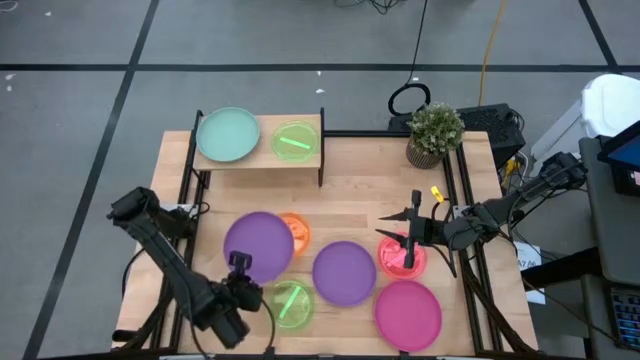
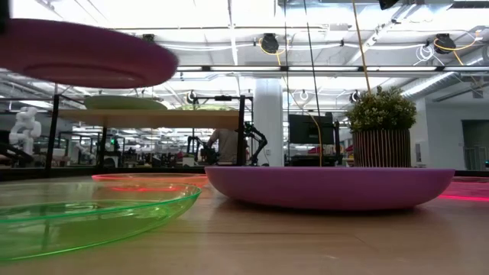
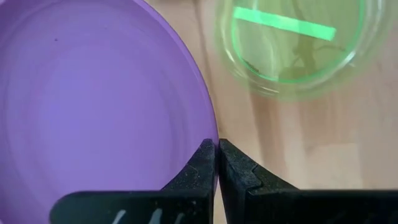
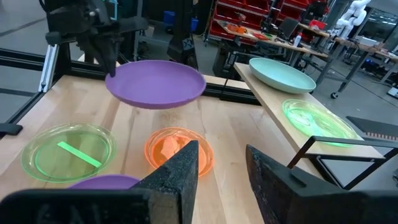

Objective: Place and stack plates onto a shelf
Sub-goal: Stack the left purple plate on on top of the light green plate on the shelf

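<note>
My left gripper [image 1: 240,262] is shut on a large purple plate [image 1: 258,243], held up above the table; the plate also shows in the right wrist view [image 4: 155,84] and the low view [image 2: 76,53]. A small orange plate [image 1: 298,232] lies partly under it. My right gripper [image 1: 405,230] is open and empty above the red-pink plate [image 1: 402,258]. The shelf [image 1: 260,158] at the far left carries a pale teal plate [image 1: 228,134] and a small green plate [image 1: 295,141]. A second purple plate [image 1: 345,272], a green plate [image 1: 290,303] and a magenta plate [image 1: 408,312] lie flat on the table. My left gripper pinches the purple plate's rim [image 3: 215,138] between its two fingers, on the side toward the table's near edge. The fingers come from above, pointing down, one inside the rim and one outside. The plate is about level, lifted clear above the orange plate [image 4: 177,149].
A potted plant [image 1: 435,132] stands at the far right corner of the table. Black frame rails run along the table's left and right edges. Bare wood [image 1: 370,185] lies between the shelf and the plates.
</note>
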Robot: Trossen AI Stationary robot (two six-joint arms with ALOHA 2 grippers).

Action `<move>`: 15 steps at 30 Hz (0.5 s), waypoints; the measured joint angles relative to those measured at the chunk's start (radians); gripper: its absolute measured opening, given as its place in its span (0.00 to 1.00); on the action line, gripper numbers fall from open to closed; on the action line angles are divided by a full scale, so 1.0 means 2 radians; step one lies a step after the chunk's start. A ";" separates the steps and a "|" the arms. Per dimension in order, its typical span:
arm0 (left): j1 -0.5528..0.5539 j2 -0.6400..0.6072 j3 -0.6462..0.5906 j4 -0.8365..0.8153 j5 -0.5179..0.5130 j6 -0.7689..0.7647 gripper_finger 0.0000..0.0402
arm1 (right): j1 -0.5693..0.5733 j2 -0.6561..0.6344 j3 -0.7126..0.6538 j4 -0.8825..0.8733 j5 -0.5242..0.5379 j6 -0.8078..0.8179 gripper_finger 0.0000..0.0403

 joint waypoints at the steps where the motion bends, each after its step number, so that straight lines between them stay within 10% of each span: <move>1: 0.007 -0.006 0.000 0.000 -0.002 0.008 0.02 | 0.000 0.000 0.000 -0.002 0.000 0.002 0.29; 15: 0.098 -0.129 0.000 0.003 -0.042 0.124 0.02 | 0.000 0.000 0.000 -0.019 0.000 0.017 0.29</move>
